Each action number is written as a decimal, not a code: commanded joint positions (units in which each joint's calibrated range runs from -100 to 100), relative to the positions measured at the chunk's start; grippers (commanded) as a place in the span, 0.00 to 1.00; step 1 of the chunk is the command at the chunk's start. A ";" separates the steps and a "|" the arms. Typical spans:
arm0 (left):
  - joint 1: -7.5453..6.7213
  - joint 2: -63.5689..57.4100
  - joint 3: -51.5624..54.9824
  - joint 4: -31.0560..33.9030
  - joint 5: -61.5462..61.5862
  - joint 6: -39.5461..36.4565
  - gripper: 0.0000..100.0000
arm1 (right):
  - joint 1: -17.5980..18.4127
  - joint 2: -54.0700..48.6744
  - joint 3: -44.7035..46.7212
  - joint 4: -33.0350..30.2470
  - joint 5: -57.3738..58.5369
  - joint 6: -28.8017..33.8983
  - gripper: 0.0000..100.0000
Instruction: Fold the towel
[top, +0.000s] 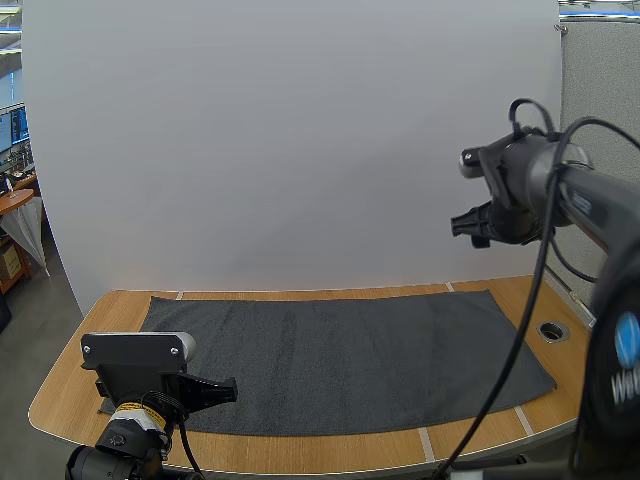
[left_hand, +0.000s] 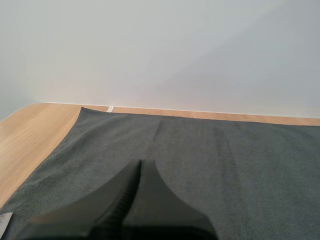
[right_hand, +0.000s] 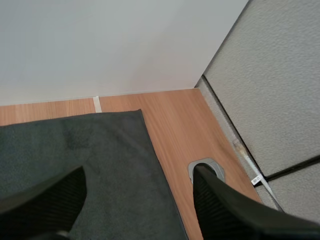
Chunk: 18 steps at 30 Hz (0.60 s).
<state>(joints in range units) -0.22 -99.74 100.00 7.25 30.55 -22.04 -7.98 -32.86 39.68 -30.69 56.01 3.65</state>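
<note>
A dark grey towel (top: 350, 355) lies spread flat over the wooden table (top: 90, 345), one layer, long side running left to right. My left gripper (top: 228, 389) hovers low over the towel's near left corner, its fingers lying together as one dark wedge (left_hand: 137, 172) above the towel (left_hand: 210, 165). My right gripper (top: 462, 226) hangs high in the air above the towel's right end. Its fingers (right_hand: 220, 205) stand wide apart, with the towel's far right corner (right_hand: 120, 145) below them.
A round grey cable hole (top: 552, 330) sits in the table just right of the towel, also seen under my right gripper (right_hand: 206, 167). A white wall backs the table and a grey partition (right_hand: 270, 80) closes the right side. Bare wood borders the towel.
</note>
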 joint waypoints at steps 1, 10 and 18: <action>-0.11 -0.26 0.00 0.32 -1.19 -0.31 0.00 | -0.13 3.70 -0.43 -0.71 -2.82 -1.43 1.00; -0.11 -0.26 0.00 0.32 -1.19 -0.31 0.00 | -0.20 12.84 -0.43 -0.71 -12.59 -1.79 1.00; -0.11 -0.26 0.00 0.32 -1.19 -0.31 0.00 | -4.03 18.34 -6.53 1.31 -16.58 -4.11 1.00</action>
<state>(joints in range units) -0.22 -99.74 100.00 7.25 30.55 -22.04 -10.31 -15.59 35.62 -30.48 41.46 1.25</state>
